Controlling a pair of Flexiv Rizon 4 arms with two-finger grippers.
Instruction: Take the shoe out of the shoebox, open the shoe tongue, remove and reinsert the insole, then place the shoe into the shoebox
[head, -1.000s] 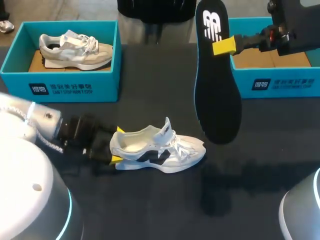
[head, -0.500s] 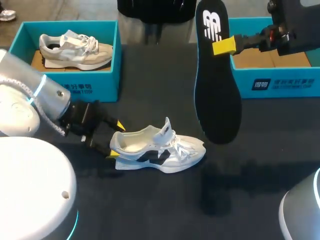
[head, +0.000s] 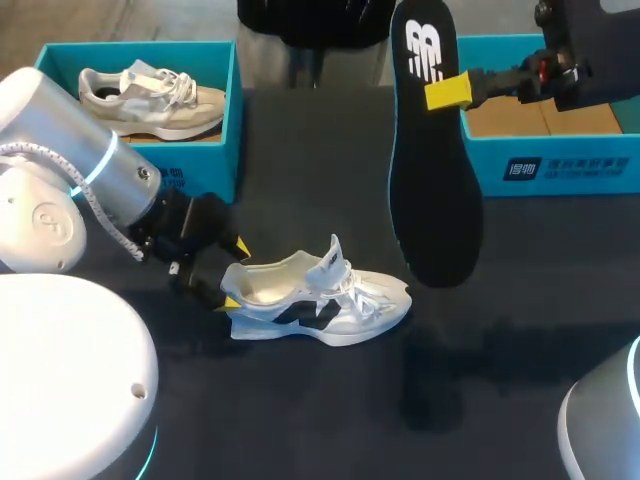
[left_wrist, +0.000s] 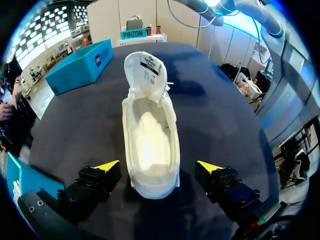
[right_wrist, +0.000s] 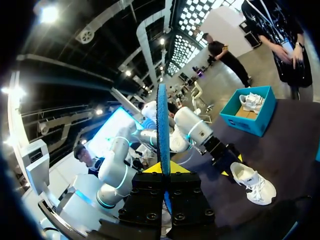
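Note:
A white shoe (head: 320, 295) with a black side mark lies on the dark table, toe to the right, tongue (left_wrist: 146, 70) pulled up and the inside bare. My left gripper (head: 232, 275) stands open at its heel, one yellow tip on each side; in the left wrist view the heel (left_wrist: 150, 185) sits between the spread fingers of that gripper (left_wrist: 158, 165). My right gripper (head: 447, 92) is shut on the black insole (head: 432, 170), held high above the table, hanging down. In the right wrist view the insole (right_wrist: 162, 125) stands edge-on between the fingers of the right gripper (right_wrist: 164, 170).
A teal shoebox (head: 130, 175) at the back left holds a grey shoe (head: 150, 95). A second teal shoebox (head: 560, 165) stands at the back right under my right arm, its cardboard floor showing. Bare dark table lies in front of the white shoe.
My left arm's big joint has swung up and back behind the shoe, and its gripper has turned slightly at the heel. The shoe, the insole and my right arm have not moved.

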